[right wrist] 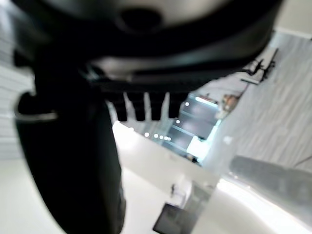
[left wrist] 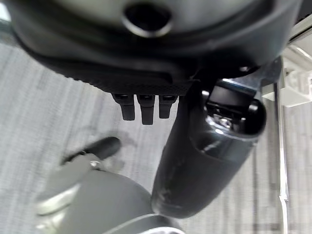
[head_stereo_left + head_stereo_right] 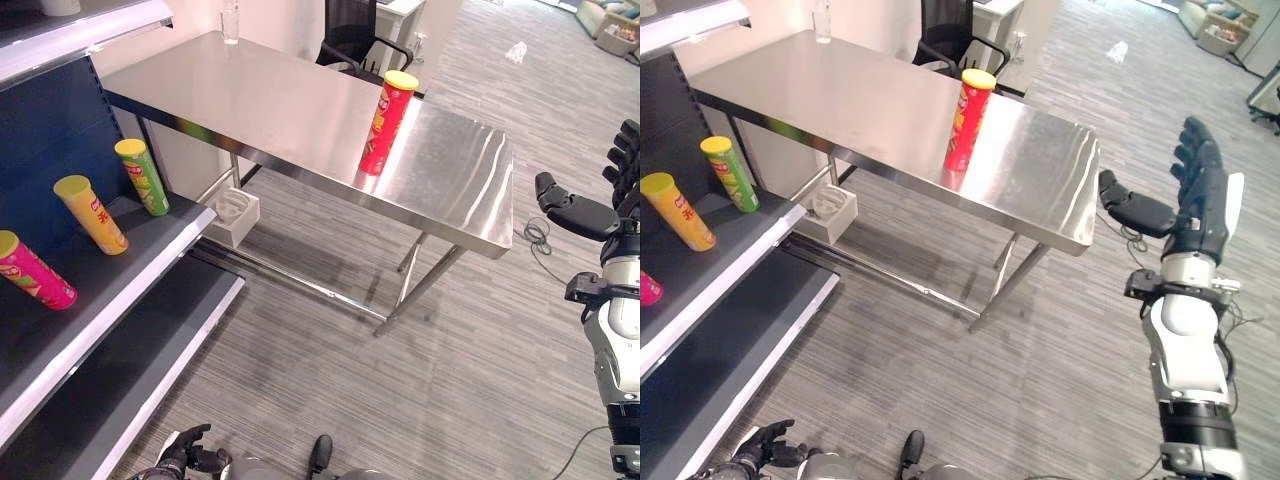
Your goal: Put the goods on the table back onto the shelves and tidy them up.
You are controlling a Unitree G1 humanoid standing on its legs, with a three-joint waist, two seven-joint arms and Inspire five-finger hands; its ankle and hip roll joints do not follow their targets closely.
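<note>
A red chip can point(image 3: 385, 125) with a yellow lid stands upright near the front edge of the steel table point(image 3: 290, 110). On the shelf point(image 3: 160, 255) at the left stand a green can point(image 3: 143, 176), a yellow can point(image 3: 92, 214) and a pink can point(image 3: 35, 270), all upright. My right hand point(image 3: 1200, 195) is raised to the right of the table's end, open, fingers pointing forward and slightly up and thumb point(image 3: 1135, 210) pointing toward the table; it holds nothing and is well apart from the red can. My left hand point(image 3: 760, 445) hangs low by the shelf's foot, fingers relaxed and holding nothing.
A clear glass point(image 3: 231, 22) stands at the table's far corner. A white container point(image 3: 235, 215) sits on the floor under the table. A black chair point(image 3: 355, 40) stands behind the table. Grey floor lies between the table and me.
</note>
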